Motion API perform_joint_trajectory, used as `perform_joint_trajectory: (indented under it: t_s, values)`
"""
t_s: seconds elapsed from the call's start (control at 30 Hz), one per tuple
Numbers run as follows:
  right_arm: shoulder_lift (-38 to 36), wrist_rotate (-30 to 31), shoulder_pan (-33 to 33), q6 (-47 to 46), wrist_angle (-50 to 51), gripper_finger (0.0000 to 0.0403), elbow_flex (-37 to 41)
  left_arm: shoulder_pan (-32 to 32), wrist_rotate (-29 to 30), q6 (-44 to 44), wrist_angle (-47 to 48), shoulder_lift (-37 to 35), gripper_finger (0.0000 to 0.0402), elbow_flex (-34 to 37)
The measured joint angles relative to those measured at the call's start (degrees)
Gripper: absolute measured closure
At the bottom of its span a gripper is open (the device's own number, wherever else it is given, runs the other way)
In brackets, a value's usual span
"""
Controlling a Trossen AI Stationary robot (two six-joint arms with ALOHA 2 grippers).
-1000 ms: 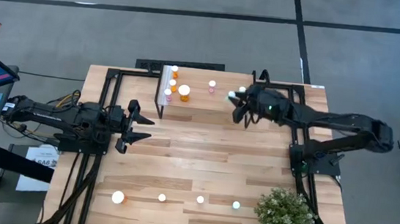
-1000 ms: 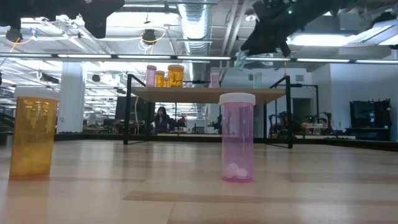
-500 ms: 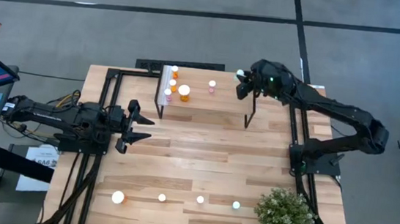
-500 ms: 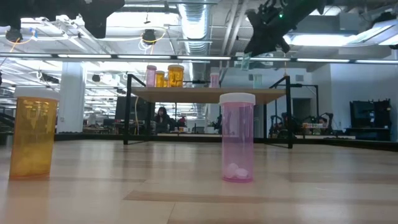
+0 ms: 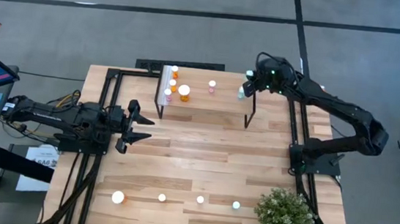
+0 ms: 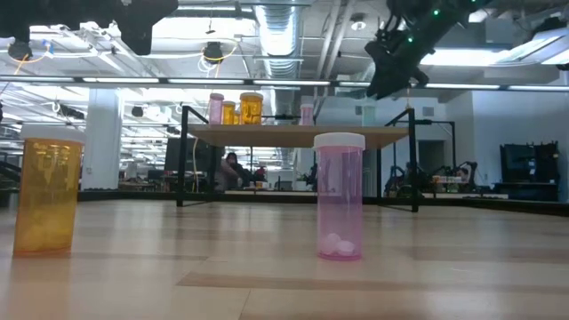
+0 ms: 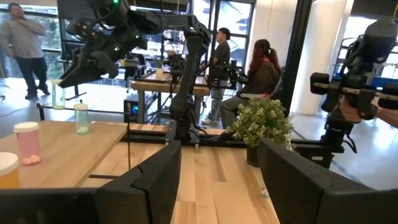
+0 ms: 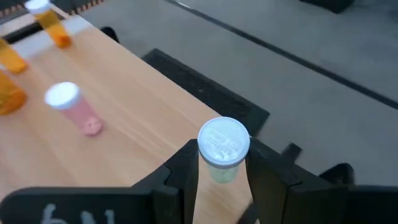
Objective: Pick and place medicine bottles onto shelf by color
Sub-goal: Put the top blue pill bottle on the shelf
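Note:
My right gripper (image 5: 247,81) is shut on a teal-green, white-capped bottle (image 8: 224,143) above the far right corner of the shelf (image 5: 208,107). A second teal bottle (image 5: 241,93) stands on the shelf beside it. A pink bottle (image 5: 212,87) stands mid-shelf. Orange bottles (image 5: 183,92) and a pink one stand at the shelf's left end by the white ribbed strip. Several more bottles stand near the table's near edge, among them a large orange one (image 6: 46,196) and a pink one (image 6: 340,196). My left gripper (image 5: 126,125) waits open at the table's left. My right gripper pinches the teal bottle between its two fingers (image 8: 183,171), on the body just under the white cap (image 8: 219,174). The fingers come slanting down from above. The bottle is upright, cap up; whether its base touches the shelf I cannot tell.
A green potted plant (image 5: 283,214) stands at the near right corner. The near row holds an orange bottle (image 5: 117,197), a small one (image 5: 162,197), a pink one (image 5: 200,199) and a teal one (image 5: 236,204). People stand in the room beyond the table.
My right gripper has carried the teal bottle from over the shelf's near right part toward the table's far edge and a little to the right, to the shelf's far right corner. The bottle was tilted before and is now upright in the shut fingers.

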State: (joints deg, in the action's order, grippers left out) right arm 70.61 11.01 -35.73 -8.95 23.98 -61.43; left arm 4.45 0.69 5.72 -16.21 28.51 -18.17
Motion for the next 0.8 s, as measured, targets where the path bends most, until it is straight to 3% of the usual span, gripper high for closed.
perform_joint_trajectory:
  t_s: [0.17, 0.8]
  values:
    - [0.2, -5.9, -0.8, -0.5, 0.0, 0.0266, 0.0, 0.0, 0.0, 0.2, -0.1, 0.0, 0.02, 0.0]
    - [8.8, -6.6, -1.6, 0.4, -4.3, 0.0266, 0.0, 0.0, -0.2, 0.8, 0.1, 0.0, 0.02, 0.0]
